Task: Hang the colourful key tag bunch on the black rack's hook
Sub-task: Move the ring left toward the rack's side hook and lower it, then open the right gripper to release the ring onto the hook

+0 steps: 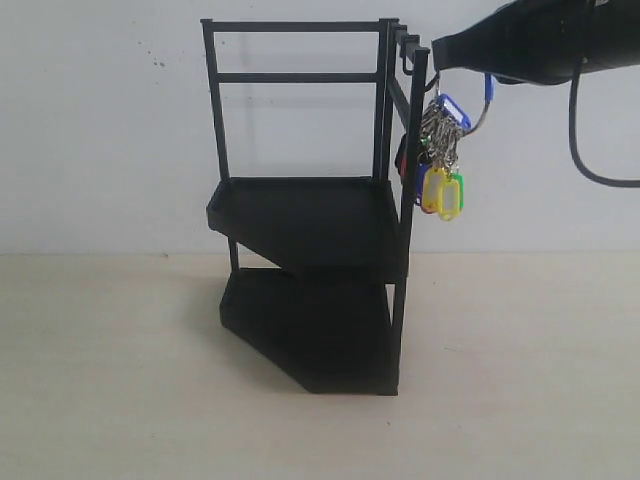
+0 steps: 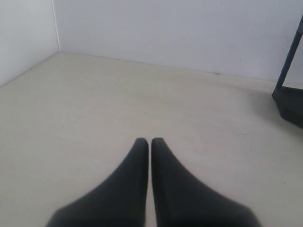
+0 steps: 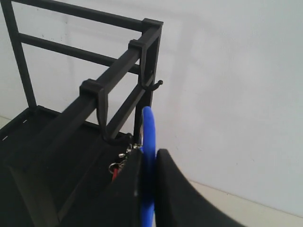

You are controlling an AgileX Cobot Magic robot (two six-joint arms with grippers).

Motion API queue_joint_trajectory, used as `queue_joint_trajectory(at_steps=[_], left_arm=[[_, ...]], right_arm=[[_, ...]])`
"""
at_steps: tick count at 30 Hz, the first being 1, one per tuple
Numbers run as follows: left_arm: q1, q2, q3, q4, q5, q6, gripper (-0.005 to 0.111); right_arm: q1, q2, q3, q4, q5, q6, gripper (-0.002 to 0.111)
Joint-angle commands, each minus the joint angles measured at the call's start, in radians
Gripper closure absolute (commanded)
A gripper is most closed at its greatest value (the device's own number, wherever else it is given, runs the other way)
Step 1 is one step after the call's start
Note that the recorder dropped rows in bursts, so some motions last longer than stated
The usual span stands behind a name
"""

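Tags of the colourful key tag bunch (image 1: pixel 443 160) dangle just right of the front upright of the black rack (image 1: pixel 300 215), near its top, their blue loop pinched by the right tool (image 1: pixel 441 52). The left tool (image 2: pixel 150 141) is closed over the bench (image 2: pixel 85 104).

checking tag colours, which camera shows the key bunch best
Exterior view: the whole bunch hangs beside the rack, yellow tags clear. Right wrist view shows only its blue loop in the right claw, plus some rings and part of a red tag. Left wrist view shows none.
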Motion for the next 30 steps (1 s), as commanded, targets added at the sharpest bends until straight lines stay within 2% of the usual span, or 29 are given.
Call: queue_joint_trajectory(at_steps=[1,10,26,28,30], left_arm=[[-0.001,0.004,-0.002,0.000,-0.009,-0.010,0.102],[-0.001,0.004,-0.002,0.000,-0.009,-0.010,0.102],[-0.001,0.004,-0.002,0.000,-0.009,-0.010,0.102],[-0.001,0.004,-0.002,0.000,-0.009,-0.010,0.102],[-0.001,0.004,-0.002,0.000,-0.009,-0.010,0.102]], right_arm=[[0.004,-0.002,-0.010,0.010,-0.039,-0.008,0.108],[0.062,0.000,-0.010,0.018,-0.056,-0.019,0.108],[0.062,0.027,-0.005,0.018,-0.010,-0.011,0.108],[0.062,0.025,-0.005,0.018,-0.024,-0.011,0.101],[0.062,0.025,-0.005,0.018,-0.036,-0.011,0.071]])
